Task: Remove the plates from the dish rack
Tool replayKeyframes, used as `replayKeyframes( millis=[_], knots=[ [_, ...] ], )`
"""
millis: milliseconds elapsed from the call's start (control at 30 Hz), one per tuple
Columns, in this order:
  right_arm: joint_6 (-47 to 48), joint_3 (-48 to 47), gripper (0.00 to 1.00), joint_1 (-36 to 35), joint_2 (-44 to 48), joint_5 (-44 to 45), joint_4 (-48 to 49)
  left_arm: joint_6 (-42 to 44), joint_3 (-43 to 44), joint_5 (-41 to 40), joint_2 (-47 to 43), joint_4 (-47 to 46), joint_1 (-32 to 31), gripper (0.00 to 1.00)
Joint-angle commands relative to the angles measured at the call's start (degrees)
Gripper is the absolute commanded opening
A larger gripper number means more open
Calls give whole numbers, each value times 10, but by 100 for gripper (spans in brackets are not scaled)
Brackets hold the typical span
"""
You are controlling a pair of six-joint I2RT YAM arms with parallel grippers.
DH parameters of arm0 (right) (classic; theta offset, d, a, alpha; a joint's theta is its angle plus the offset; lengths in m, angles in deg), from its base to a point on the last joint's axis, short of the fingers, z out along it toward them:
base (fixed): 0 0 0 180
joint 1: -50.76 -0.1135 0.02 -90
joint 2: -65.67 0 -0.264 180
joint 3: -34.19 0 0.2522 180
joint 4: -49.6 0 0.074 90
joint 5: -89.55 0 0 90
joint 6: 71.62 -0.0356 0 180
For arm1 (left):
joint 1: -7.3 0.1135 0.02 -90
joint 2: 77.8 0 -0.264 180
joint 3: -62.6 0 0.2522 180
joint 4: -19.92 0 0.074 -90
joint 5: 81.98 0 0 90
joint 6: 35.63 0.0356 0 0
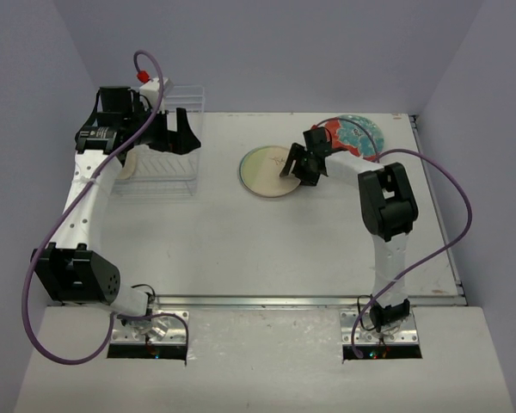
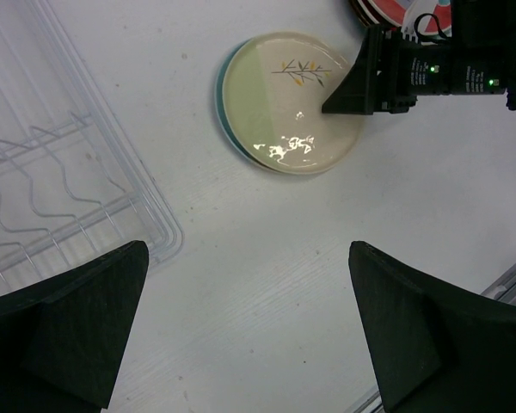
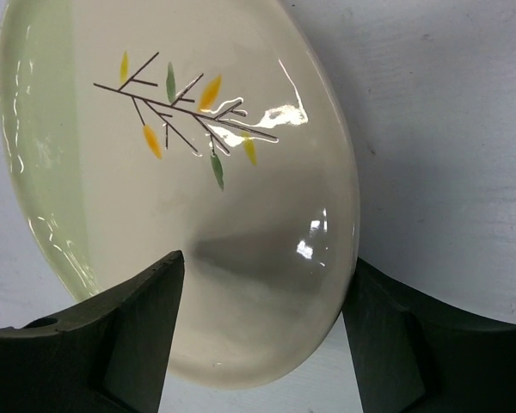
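Note:
A cream plate [image 1: 267, 172] with a pale green segment and a twig pattern lies flat on the table, on top of a teal plate whose edge [image 2: 218, 95] shows beneath it. A red and teal plate [image 1: 359, 135] lies at the back right. My right gripper [image 1: 294, 163] is open just over the cream plate's [image 3: 181, 172] right rim, with fingers [image 3: 129, 331] on either side of the rim and nothing gripped. The white wire dish rack [image 1: 159, 151] stands at the back left. My left gripper [image 1: 177, 131] is open and empty above the rack's right edge [image 2: 146, 215].
A cream round shape [image 1: 127, 165] shows at the rack's left side, partly hidden by my left arm. The table's metal front edge [image 1: 258, 300] runs along the near side. Walls close in on the left, back and right.

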Motion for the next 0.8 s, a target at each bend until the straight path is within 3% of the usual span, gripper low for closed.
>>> replayKeyframes(
  millis=[0,400,500,600,767],
  knots=[
    [23,-38,72,-11,-7,8,-1,4,-5,-4,-26,-16,8,100],
    [39,-52,84,-19,-24,-15,-10,1,3,-29,-29,-7,13,100],
    [43,-35,85,-20,-4,-14,-9,-12,9,-74,-33,-15,17,100],
    [63,-19,85,-19,31,-11,-22,-25,34,-178,-26,-21,24,100],
    [127,27,85,-19,105,8,-24,-20,130,-236,39,25,83,100]
  ],
)
